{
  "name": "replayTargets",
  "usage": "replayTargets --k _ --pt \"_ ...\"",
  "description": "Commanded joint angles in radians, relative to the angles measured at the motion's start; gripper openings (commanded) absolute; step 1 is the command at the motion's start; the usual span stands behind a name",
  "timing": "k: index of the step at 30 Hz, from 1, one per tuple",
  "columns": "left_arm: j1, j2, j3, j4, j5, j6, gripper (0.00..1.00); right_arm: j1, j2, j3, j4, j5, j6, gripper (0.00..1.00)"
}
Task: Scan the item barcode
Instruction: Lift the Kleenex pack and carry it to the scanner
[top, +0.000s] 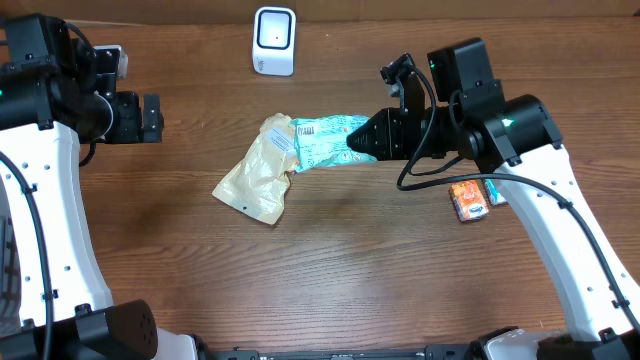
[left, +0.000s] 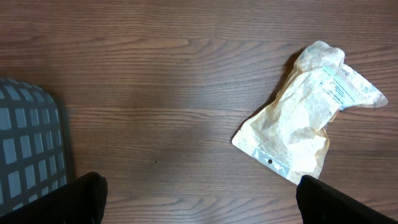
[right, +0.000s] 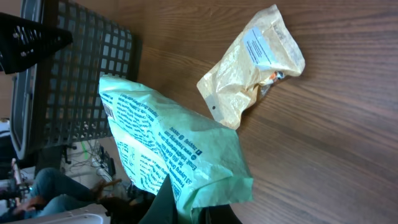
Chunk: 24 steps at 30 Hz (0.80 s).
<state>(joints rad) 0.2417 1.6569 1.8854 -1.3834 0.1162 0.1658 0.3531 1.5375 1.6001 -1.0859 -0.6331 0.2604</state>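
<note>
A teal-green printed packet (top: 322, 143) hangs high above the table centre, with my right gripper (top: 354, 142) shut on its right end. Its printed side with a small barcode (top: 306, 130) faces up. In the right wrist view the packet (right: 174, 155) fills the lower middle, and the gripper (right: 193, 210) pinches its crumpled edge. A white scanner (top: 274, 40) stands at the back edge, apart from the packet. My left gripper (top: 150, 118) is open at the far left with nothing between its fingers (left: 87, 199).
A cream pouch (top: 258, 172) lies flat just left of the packet, also seen from the left wrist (left: 305, 118) and the right wrist (right: 252, 65). A small orange box (top: 468, 200) sits under the right arm. A grey mesh basket (left: 28, 146) is at the left.
</note>
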Motion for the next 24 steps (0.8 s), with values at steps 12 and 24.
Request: replayTargets --k 12,24 --pt "-0.006 0.005 0.000 0.000 -0.001 0.021 1.00 0.031 0.017 0.229 -0.105 0.089 0.114 0.04" --pt "-0.006 0.005 0.000 0.000 0.000 0.021 1.00 0.071 0.524 0.974 -0.322 0.267 0.068 0.04"
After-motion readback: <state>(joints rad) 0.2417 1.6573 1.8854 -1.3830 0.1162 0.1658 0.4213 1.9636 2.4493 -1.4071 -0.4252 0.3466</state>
